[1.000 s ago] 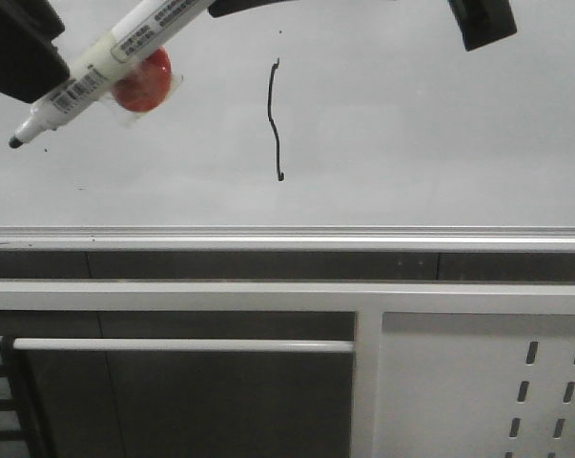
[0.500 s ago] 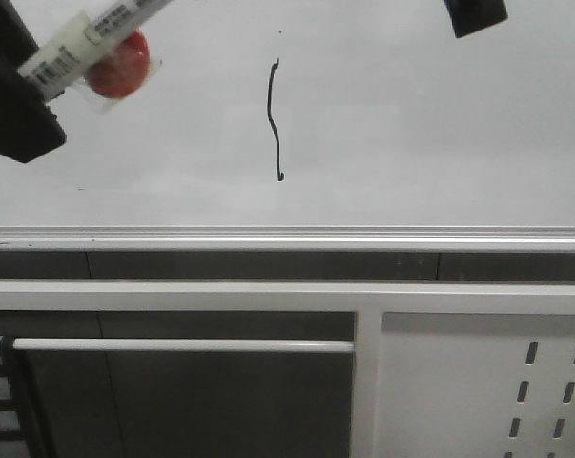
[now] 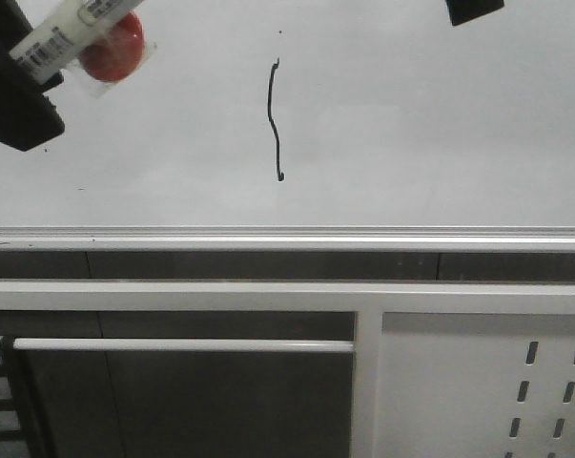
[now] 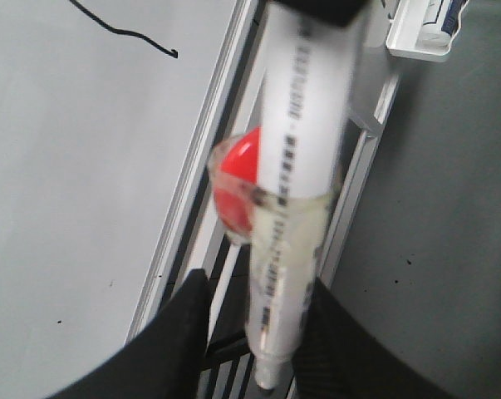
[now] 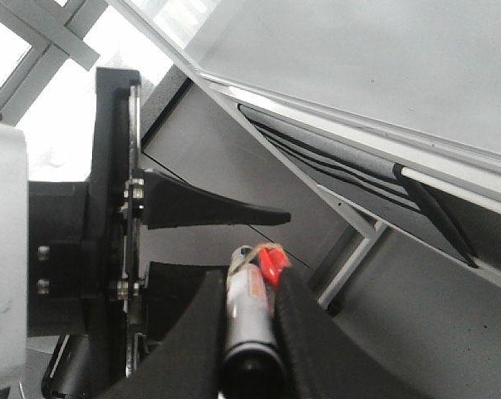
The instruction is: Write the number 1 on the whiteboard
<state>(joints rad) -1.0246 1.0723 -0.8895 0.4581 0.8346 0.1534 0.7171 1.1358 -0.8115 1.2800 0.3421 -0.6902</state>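
A large pale grey-white whiteboard (image 3: 411, 124) fills the upper half of the front view, with a silver aluminium rail (image 3: 287, 236) run along its lower edge. Below the rail, a white metal frame (image 3: 268, 294) is seen, with a horizontal white bar (image 3: 182, 345) at about 7 o'clock and a white perforated panel (image 3: 487, 391) at about 5 o'clock. A few tiny dark specks are scattered on the board.

The number 1 (image 3: 275, 119) is drawn as a thin black, slightly wavy vertical stroke just above and left of the picture's centre, with small hooks at both ends.

The left end effector (image 3: 20, 95) is seen at about 10 o'clock, well apart from the stroke and to its left. It is open around the end of a white marker (image 3: 63, 38) that bears a barcode label; a red round piece (image 3: 112, 52) in clear wrapping is fixed to the marker's side. In the left wrist view the marker's end lies between the two open dark fingers (image 4: 179, 332), and the lower end of the stroke (image 4: 134, 33) is visible on the board beyond.

The right end effector (image 3: 475, 10) shows only as a dark corner at about 1 o'clock, well to the right of the stroke. In the right wrist view its fingers (image 5: 196, 332) are closed around the same marker (image 5: 248, 320), with the red piece (image 5: 272, 262) near its far end.
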